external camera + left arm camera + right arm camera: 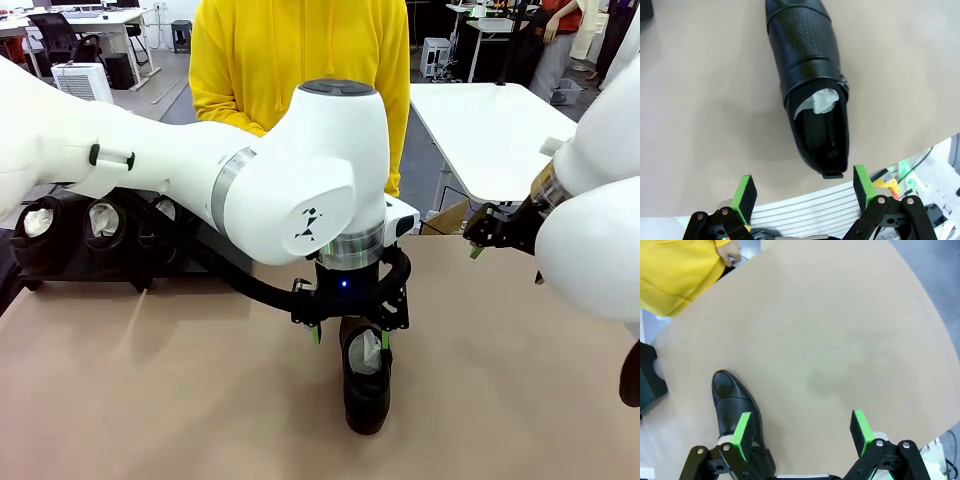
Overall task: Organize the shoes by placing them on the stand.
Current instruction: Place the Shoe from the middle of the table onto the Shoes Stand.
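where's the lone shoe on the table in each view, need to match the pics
Front view: shoe low centre, under the open left pincer.
Left wrist view: shoe upper centre, opening toward the pincer.
Right wrist view: same shoe lower left, beside the right pincer.
Shared landmark: tan tabletop.

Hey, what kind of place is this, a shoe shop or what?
More likely a robotics lab or workshop than a shop: office desks and chairs stand behind the person, with another white table alongside.

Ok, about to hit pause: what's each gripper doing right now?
Left gripper: jaws open, empty, above the shoe lying on the table.
Right gripper: jaws open, holding nothing.
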You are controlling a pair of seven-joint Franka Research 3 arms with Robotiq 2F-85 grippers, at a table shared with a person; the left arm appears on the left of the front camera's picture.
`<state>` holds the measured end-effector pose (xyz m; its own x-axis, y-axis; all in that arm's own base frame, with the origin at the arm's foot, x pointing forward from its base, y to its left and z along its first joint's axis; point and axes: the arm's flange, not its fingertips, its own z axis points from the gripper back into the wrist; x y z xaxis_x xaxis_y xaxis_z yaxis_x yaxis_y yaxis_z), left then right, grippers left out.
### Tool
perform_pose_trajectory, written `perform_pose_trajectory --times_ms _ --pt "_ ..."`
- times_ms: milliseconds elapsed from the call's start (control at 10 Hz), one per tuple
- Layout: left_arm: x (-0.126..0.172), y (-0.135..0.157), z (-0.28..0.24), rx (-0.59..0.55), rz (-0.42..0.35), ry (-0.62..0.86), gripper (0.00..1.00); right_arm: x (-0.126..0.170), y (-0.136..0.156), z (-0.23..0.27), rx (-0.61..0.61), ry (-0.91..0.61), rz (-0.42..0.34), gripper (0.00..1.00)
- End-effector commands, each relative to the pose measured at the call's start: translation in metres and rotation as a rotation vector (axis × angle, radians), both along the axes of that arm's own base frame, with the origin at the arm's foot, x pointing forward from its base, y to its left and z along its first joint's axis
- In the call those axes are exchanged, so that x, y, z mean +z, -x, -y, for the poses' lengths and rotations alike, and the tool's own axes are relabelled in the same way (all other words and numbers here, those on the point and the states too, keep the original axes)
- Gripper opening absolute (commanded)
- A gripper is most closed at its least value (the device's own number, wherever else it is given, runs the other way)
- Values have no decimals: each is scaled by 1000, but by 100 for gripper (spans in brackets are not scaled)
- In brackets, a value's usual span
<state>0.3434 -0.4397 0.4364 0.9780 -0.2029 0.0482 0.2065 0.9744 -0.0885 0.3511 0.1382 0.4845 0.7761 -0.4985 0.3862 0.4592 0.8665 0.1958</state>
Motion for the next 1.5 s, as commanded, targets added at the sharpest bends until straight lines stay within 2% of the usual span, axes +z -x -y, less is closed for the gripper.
perform_pose_trajectory --times_ms 0,100,400,500,600,800,1100,1200,1400 --pt "-26 0 -3 18 56 -48 100 1 -3 4 17 -9 8 100" --pt "-41 -6 -6 30 116 -23 100 1 -3 4 17 -9 8 100" --pt "-63 -20 -11 44 156 -9 100 1 -3 4 17 -9 8 100" --pt "-71 -24 -13 52 131 -23 100 1 -3 4 17 -9 8 100" --pt "-80 -25 -13 37 72 -32 100 1 -3 4 17 -9 8 100" --pt "-84 -24 -13 15 21 -27 63 1 -3 4 17 -9 8 100" --pt "-87 -27 -10 12 10 -13 4 1 -3 4 17 -9 8 100" --pt "-87 -27 -8 6 4 -12 0 1 -3 4 17 -9 8 100" --pt "-87 -27 -7 5 -4 -7 0 1 -3 4 17 -9 8 100"
